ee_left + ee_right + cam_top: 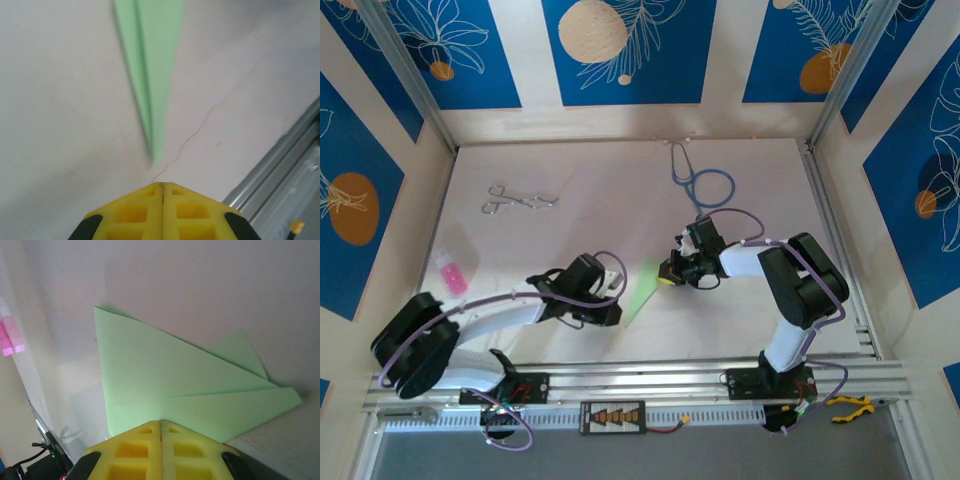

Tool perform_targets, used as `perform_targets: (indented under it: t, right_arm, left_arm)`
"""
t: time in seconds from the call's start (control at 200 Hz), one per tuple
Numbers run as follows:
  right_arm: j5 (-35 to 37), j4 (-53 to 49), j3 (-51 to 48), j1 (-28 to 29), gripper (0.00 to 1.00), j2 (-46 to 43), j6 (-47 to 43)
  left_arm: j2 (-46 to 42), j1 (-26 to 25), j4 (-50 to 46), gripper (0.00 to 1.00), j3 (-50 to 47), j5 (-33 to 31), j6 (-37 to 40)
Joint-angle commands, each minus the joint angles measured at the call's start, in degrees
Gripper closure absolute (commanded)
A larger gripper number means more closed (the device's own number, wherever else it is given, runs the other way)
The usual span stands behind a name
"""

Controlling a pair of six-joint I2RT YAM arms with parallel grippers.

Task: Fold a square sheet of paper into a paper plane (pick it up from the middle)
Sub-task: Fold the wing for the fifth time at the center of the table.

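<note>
The square sheet of paper stands folded into a pale green paper plane [642, 292], lying flat on the table between my two grippers. In the left wrist view the paper plane [155, 60] points its sharp tip at my left gripper [163, 184], which is shut and empty a short way off the tip. My right gripper [161, 421] is shut too, its yellow tips over the wide rear edge of the paper plane [165, 375]; whether they press on the paper I cannot tell. From above, the left gripper [616, 306] and right gripper [666, 276] flank the plane.
A blue stethoscope [705, 180] lies at the back right and metal forceps [518, 198] at the back left. A pink item [450, 272] sits by the left wall. The aluminium rail [720, 375] runs along the near edge, close to the left gripper.
</note>
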Motion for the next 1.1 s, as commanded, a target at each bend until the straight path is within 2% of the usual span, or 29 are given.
perform_targets:
  t: [0.0, 0.2, 0.335, 0.515, 0.66, 0.925, 1.095]
  right_arm:
    - [5.02, -5.82, -0.46, -1.06, 1.00, 1.95, -1.67]
    - [3.56, -5.33, 0.08, -1.21, 1.00, 2.08, -2.13]
    - [3.10, -5.40, 0.08, -1.32, 1.00, 1.90, -2.49]
    - [2.19, -4.49, 0.07, -1.32, 1.00, 1.62, -2.29]
    - [0.76, -2.84, 0.39, -1.24, 0.98, 0.61, -0.94]
    - [-0.04, 0.37, -0.99, -0.59, 0.95, -5.86, -0.14]
    - [-2.18, 2.40, -1.24, 3.03, 0.95, -4.54, 0.38]
  left_arm:
    - [2.13, 1.75, 4.50, 1.00, 3.99, -0.55, -0.49]
    - [17.02, 2.44, 7.86, 1.00, 15.02, 5.41, 1.07]
    - [23.23, 2.43, 8.09, 1.00, 19.07, 3.40, 1.90]
    - [29.26, 2.18, 9.74, 1.00, 21.07, 3.88, 2.19]
    - [31.24, 1.13, 5.13, 1.00, 20.53, -1.55, 4.15]
    - [30.73, 0.25, 6.92, 1.00, 15.45, -2.48, 1.75]
    - [30.36, 0.25, 9.20, 1.00, 14.61, -1.99, -0.19]
